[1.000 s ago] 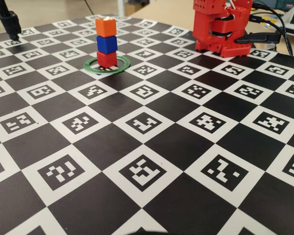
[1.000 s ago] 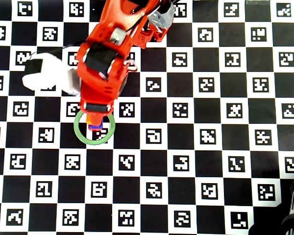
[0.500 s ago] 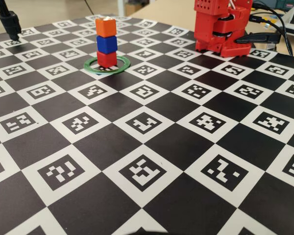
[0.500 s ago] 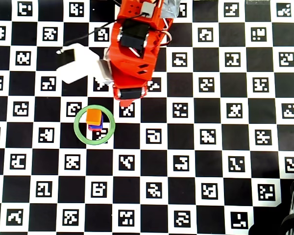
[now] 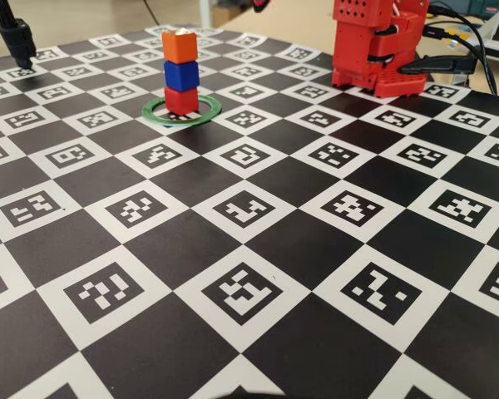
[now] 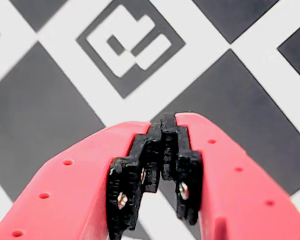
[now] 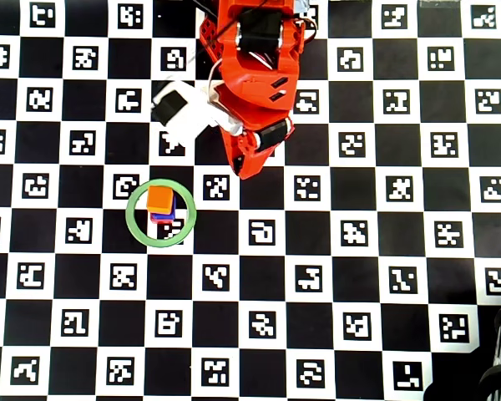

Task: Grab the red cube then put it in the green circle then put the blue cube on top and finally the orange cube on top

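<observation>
Inside the green circle (image 5: pixel 183 121) stands a three-cube tower: the red cube (image 5: pixel 181 100) at the bottom, the blue cube (image 5: pixel 181 76) on it, the orange cube (image 5: pixel 180 46) on top. From above, the orange cube (image 7: pixel 159 199) covers most of the tower inside the green circle (image 7: pixel 130 215); only a sliver of the blue cube (image 7: pixel 164 217) shows. My gripper (image 7: pixel 249 172) hangs to the right of the tower, apart from it. In the wrist view the gripper (image 6: pixel 163 124) is shut, black pads meeting, nothing between them, only the checkered board below.
The red arm base (image 5: pixel 376 46) stands at the board's far side, with cables (image 5: pixel 461 51) to its right. A black stand (image 5: pixel 15 37) rises at the far left corner. The white wrist camera (image 7: pixel 179 109) sticks out left of the arm.
The arm has swung away from above the tower, back and to the right in the overhead view. The orange cube stays on top of the stack.
</observation>
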